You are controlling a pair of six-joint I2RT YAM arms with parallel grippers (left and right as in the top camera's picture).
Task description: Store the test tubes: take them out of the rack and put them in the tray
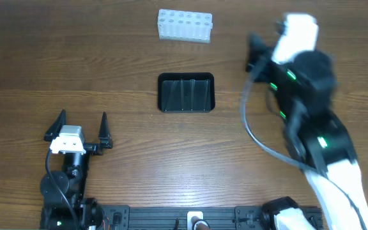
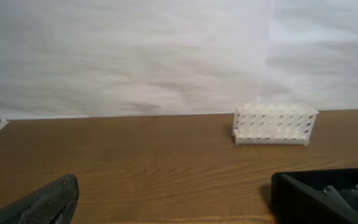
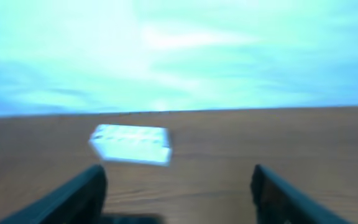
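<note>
Rack: the white rack (image 1: 184,25) stands at the far edge of the table (image 1: 75,57), beyond the tray. No tubes are seen standing above its holes in the left wrist view.
Tray: the black tray (image 1: 161,93) lies mid-table, between the rack and the arm bases and apart from the rack.
Test tubes: clear test tubes (image 2: 347,191) are seen lying inside the tray. Their number cannot be told.
Progress: the transfer is judged complete or nearly so. A check that every rack hole is empty remains, as the holes cannot be fully read.
Left gripper: the left gripper (image 1: 82,115) is held low near its base, well apart from the tray, fingers spread, nothing grasped.
Right gripper: the right gripper (image 3: 178,180) is raised to the right of the rack and tray and faces the rack, fingers released wide, nothing between them.
</note>
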